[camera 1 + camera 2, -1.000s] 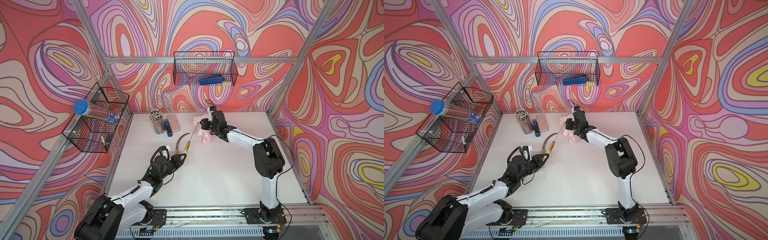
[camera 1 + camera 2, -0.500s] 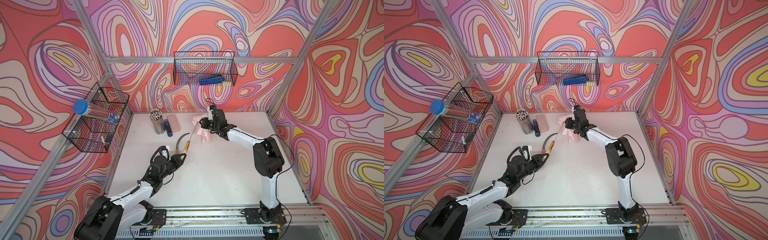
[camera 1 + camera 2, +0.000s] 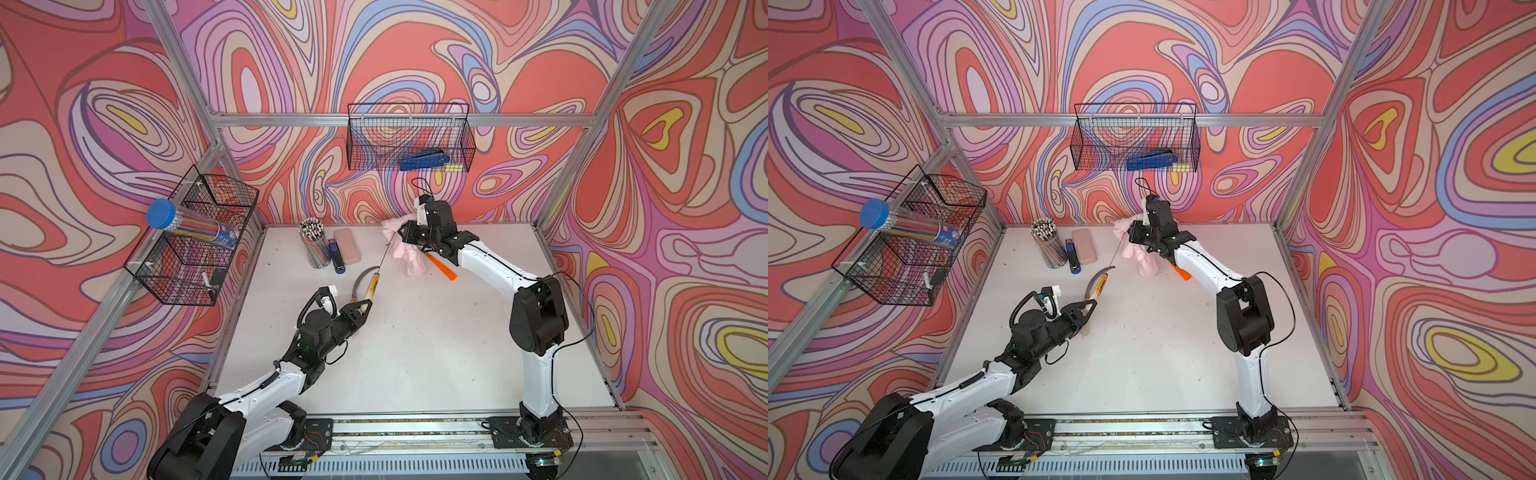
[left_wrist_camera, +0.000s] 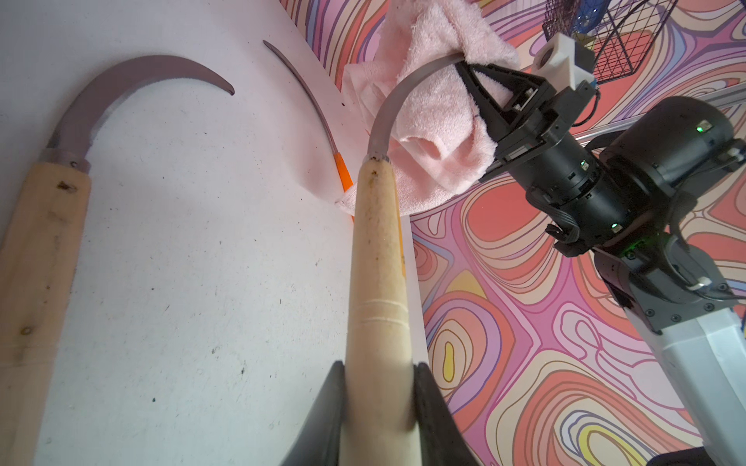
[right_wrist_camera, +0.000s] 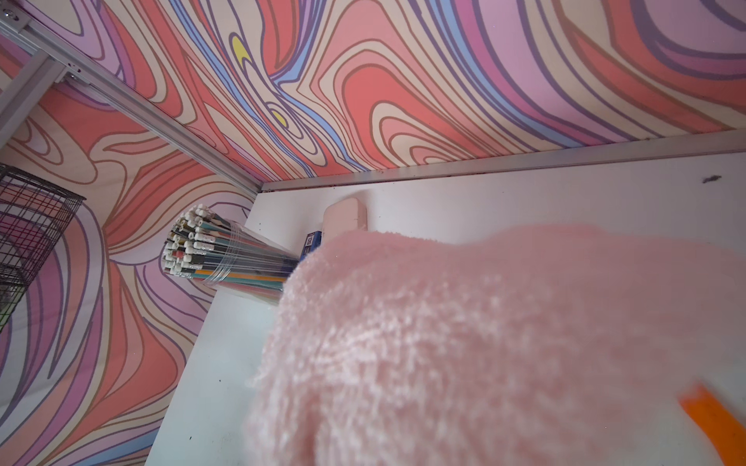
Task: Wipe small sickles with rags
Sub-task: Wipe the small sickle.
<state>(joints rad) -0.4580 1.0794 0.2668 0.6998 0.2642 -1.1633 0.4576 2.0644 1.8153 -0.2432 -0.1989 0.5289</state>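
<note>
My left gripper [image 4: 379,371] is shut on the pale wooden handle of one small sickle [image 3: 372,286], holding it tilted up off the white table [image 3: 436,353]. Its curved grey blade [image 4: 387,109] runs into the pink fluffy rag [image 4: 436,121]. My right gripper [image 3: 402,232] is shut on the rag, pinching it around the blade near the tip. A second wooden-handled sickle [image 4: 44,226] lies flat beside the held one. The orange-handled sickle [image 3: 442,268] lies under the hanging rag [image 3: 409,255]. In the right wrist view the rag [image 5: 484,343] hides the jaws.
A clear cup of pencils [image 3: 316,245], a blue stapler [image 3: 337,259] and a smooth pink case [image 3: 347,245] stand at the back left of the table. Wire baskets hang on the left wall [image 3: 195,241] and the back wall [image 3: 409,137].
My right gripper has slid the rag a little along the blade toward the back wall. The left arm has raised the held sickle a little.
</note>
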